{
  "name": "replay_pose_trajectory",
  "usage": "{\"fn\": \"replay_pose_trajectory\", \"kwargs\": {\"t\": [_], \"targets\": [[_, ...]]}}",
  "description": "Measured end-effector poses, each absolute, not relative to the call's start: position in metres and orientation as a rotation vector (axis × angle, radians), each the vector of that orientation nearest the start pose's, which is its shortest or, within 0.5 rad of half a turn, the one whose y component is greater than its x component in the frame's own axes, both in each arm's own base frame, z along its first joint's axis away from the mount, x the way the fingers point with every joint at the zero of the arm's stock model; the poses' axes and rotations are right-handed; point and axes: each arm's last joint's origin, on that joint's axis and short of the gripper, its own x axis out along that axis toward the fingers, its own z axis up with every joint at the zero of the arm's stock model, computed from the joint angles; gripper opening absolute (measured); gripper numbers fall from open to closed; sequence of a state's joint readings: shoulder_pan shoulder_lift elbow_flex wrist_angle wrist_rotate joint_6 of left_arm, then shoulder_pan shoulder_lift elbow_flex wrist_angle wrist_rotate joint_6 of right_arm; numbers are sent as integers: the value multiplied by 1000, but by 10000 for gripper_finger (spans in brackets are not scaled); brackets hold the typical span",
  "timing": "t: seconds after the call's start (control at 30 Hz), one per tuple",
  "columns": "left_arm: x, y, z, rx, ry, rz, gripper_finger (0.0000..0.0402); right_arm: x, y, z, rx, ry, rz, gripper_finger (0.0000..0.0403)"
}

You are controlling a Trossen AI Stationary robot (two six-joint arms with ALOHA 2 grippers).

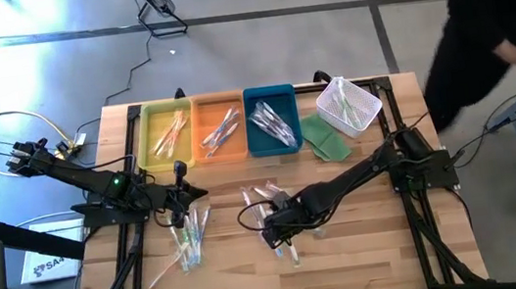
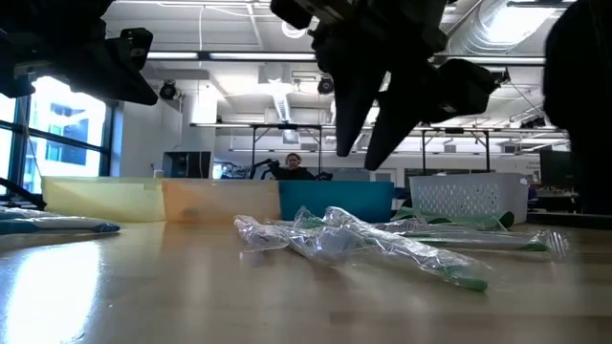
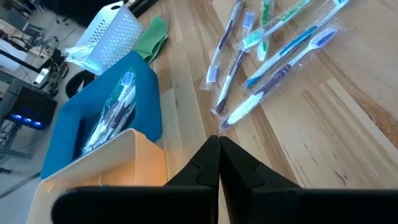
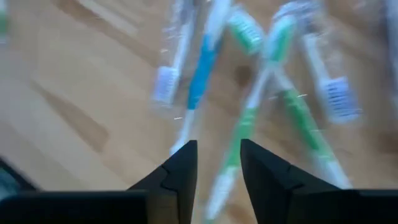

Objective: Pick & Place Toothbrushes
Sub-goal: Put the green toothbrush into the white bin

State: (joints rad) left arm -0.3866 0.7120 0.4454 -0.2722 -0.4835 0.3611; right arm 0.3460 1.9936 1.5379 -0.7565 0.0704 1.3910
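Wooden worktop [image 1: 371,259] at a sorting station: the left hand [image 1: 180,171], its fingers pressed together and holding nothing, waits just in front of the yellow tray [image 1: 164,134]. Below it lies 1 loose pile of wrapped toothbrushes [image 1: 189,240], most running from near to far across the boards, a few fanned outward. Toward the middle, the right hand [image 1: 270,224] hangs over a 2nd pile [image 1: 267,201], fingers partly spread with a gap between them and nothing pinched. Its wrist camera shows a green-handled toothbrush [image 4: 249,127] lined up with that gap, bristle end pointing away from the hand, handle end toward it, a blue-handled one [image 4: 200,78] just beside it on a near-parallel line. Done well, this pick would likely mean coming straight down with 1 finger on each side of the green handle, across its length, pinching near mid-handle so the crinkly wrapper does not slide and the blue neighbour is not caught. Behind stand the orange tray [image 1: 219,125] and blue tray [image 1: 271,119], each with toothbrushes inside, then a white basket [image 1: 348,105] at far right.
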Motion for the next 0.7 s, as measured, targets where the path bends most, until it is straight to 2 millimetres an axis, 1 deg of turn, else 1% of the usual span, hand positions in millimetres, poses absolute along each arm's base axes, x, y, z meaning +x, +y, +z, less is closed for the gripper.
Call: {"fn": "replay_pose_trajectory", "kwargs": {"t": [0.37,0.47,0.7], "targets": [[146,-45,221,581,505,5,3,390,140,178,937,1152,-636,111],[146,-45,221,581,504,5,3,389,144,170,932,1179,-639,112],[146,-45,221,580,504,5,3,385,152,160,933,1220,-683,110]]}}
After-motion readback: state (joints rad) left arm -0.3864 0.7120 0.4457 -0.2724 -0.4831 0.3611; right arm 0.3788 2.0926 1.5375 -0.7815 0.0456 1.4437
